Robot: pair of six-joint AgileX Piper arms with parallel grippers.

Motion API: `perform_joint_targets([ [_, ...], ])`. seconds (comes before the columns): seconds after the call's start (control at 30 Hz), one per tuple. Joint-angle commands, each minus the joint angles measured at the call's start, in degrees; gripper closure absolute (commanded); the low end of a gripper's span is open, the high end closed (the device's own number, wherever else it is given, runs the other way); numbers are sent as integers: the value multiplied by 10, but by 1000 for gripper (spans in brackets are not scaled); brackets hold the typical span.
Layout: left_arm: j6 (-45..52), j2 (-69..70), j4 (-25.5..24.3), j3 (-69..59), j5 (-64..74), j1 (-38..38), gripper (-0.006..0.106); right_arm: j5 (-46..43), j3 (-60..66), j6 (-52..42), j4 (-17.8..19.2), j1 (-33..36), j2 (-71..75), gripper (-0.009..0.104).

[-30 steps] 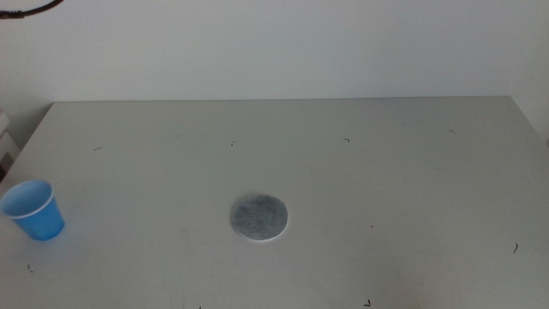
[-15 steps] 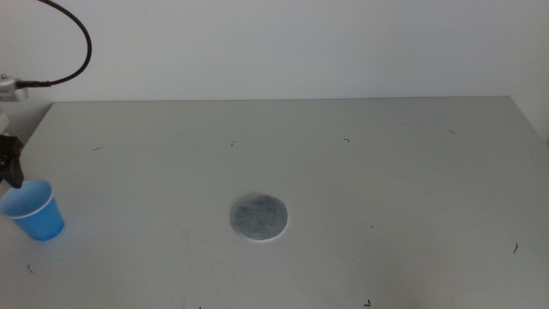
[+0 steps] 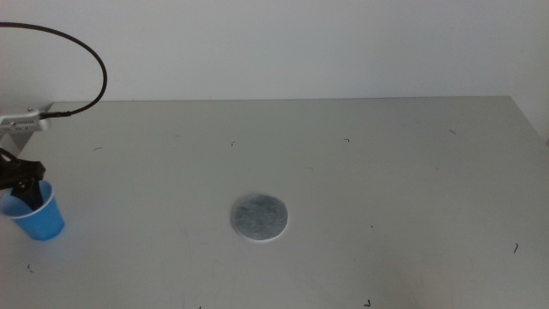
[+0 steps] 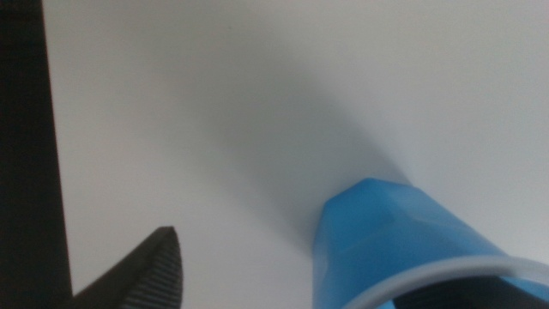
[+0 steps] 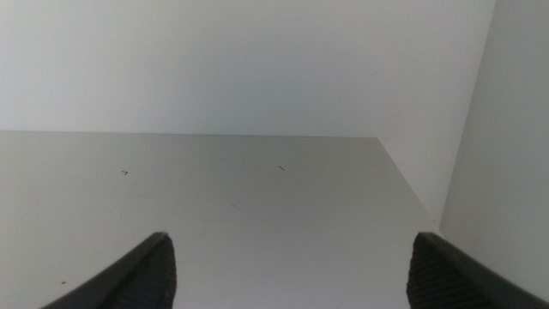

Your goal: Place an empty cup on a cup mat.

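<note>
Your cup [image 3: 34, 215] stands upright at the table's [image 3: 386, 172] left edge. Your left gripper [image 3: 24, 182] is at its rim, one jaw dipping inside, jaws spread and not yet clamped. The mat [image 3: 259, 218] lies well apart, mid-table. Your right gripper [image 5: 292, 270] waits out of the middle view, jaws wide.

Left gripper [image 3: 24, 190] seen as black angular jaws, matte. Pale grey-white block [image 3: 23, 123] mounted above it — black cable [image 3: 90, 51] looped out from block in wide arc. Left jaw tip in wrist view dark, finely ribbed. Right gripper [image 5: 292, 275] shown as two dark rounded jaw tips — fine textured pads, same charcoal tone.
</note>
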State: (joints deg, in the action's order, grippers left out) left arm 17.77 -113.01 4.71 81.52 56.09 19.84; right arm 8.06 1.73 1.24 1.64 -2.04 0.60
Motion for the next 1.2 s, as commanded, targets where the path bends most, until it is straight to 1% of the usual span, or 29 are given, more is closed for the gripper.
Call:
perform_joint_targets([
  [0.0,4,28,23,17,-5,1,38,-43,-5,-3,8,1,15,1],
  [0.1,4,28,27,17,-6,1,66,-43,-5,-3,8,1,15,1],
  [0.2,4,28,27,17,0,1,87,-43,-5,-3,8,1,15,1],
  [0.27,4,28,27,17,4,1,95,-43,-5,-3,8,1,15,1],
  [0.33,4,29,29,17,11,1,100,-43,-5,-3,8,1,15,1],
  [0.43,3,40,31,18,24,-7,100,-43,-5,-3,8,1,15,1],
  [0.47,-9,64,18,44,63,-37,100,-43,-5,-3,8,1,15,1],
  [0.5,-20,69,14,59,83,-45,100,-43,-5,-3,8,1,15,1],
  [0.53,-63,76,-3,131,172,-79,100,-43,-5,-3,8,1,15,1],
  [0.57,-71,77,-4,150,193,-87,100,-43,-5,-3,8,1,15,1],
  [0.7,-91,99,7,183,191,-131,100,-43,-5,-3,8,1,15,1],
  [0.8,-115,104,6,204,191,-165,100,-43,-5,-3,8,1,15,1],
  [1.17,-169,94,9,212,191,-316,100,-43,-5,-3,8,1,15,1],
])
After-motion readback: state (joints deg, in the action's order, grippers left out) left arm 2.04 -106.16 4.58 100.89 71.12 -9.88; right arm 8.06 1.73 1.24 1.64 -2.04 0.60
